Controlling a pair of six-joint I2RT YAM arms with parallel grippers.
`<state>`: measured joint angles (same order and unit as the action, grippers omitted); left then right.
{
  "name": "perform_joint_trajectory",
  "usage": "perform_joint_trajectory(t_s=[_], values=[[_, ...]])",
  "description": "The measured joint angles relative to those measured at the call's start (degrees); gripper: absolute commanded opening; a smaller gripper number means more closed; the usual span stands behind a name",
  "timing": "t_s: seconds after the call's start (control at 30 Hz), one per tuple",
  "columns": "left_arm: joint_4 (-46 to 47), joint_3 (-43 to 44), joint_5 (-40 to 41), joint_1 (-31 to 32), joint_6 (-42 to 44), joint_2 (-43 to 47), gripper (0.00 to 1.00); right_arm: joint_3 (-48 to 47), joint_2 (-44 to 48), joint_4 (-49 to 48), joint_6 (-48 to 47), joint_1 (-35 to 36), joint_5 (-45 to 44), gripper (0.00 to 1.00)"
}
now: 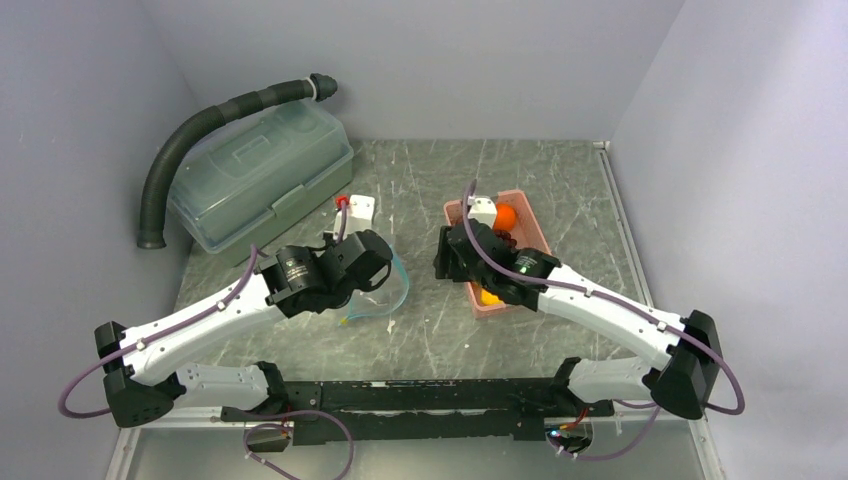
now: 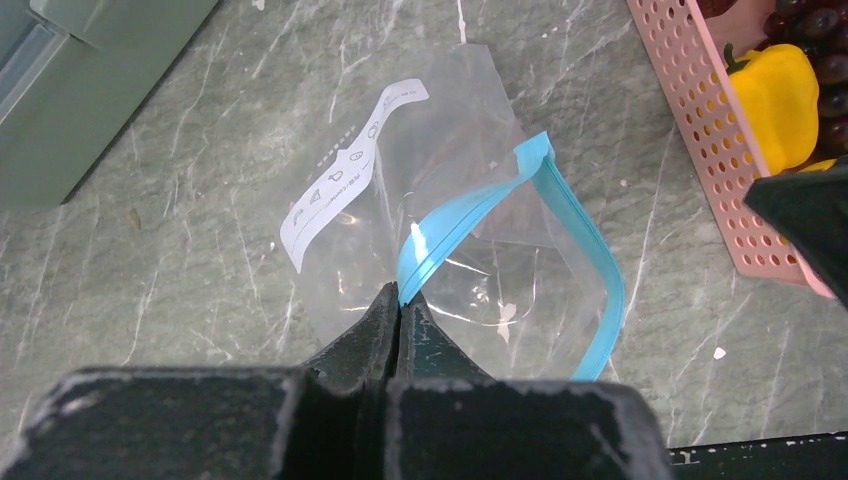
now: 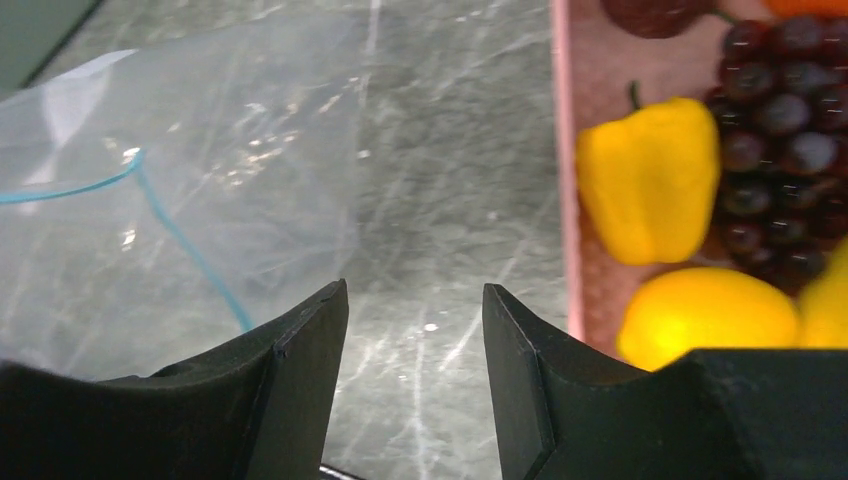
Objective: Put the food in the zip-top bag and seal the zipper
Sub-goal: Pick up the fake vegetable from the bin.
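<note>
The clear zip-top bag (image 2: 450, 200) lies on the marble table left of the pink basket (image 1: 530, 215), with its mouth open. My left gripper (image 2: 400, 300) is shut on the bag's teal zipper (image 2: 470, 215) and holds that edge up. My right gripper (image 3: 415, 300) is open and empty, over bare table between the bag (image 3: 200, 150) and the basket wall (image 3: 565, 150). In the basket lie yellow pieces (image 3: 650, 180), a purple grape bunch (image 3: 780, 110), a dark reddish fruit (image 3: 655, 10) and an orange (image 1: 507, 216). No food shows inside the bag.
A translucent green-grey lidded box (image 1: 260, 180) stands at the back left with a black corrugated hose (image 1: 200, 125) curling over it. A small white block with a red cap (image 1: 355, 208) sits on my left wrist. White walls close in the table.
</note>
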<state>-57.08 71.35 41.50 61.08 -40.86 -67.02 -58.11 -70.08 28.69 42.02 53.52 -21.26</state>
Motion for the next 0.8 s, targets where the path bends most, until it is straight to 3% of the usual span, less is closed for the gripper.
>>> perform_joint_trajectory(t_s=[0.3,0.47,0.8], values=[[1.29,0.0,-0.02,-0.15,1.77,0.0,0.0,0.11,2.36,7.56,-4.94,-8.57,-2.29,0.59],[1.73,0.0,-0.09,-0.26,2.75,0.0,0.0,1.64,3.82,8.15,-6.54,-13.81,-1.92,0.65],[2.03,0.0,-0.37,-0.52,3.78,0.07,0.0,2.05,-2.56,6.49,-10.08,-18.8,2.67,0.65]])
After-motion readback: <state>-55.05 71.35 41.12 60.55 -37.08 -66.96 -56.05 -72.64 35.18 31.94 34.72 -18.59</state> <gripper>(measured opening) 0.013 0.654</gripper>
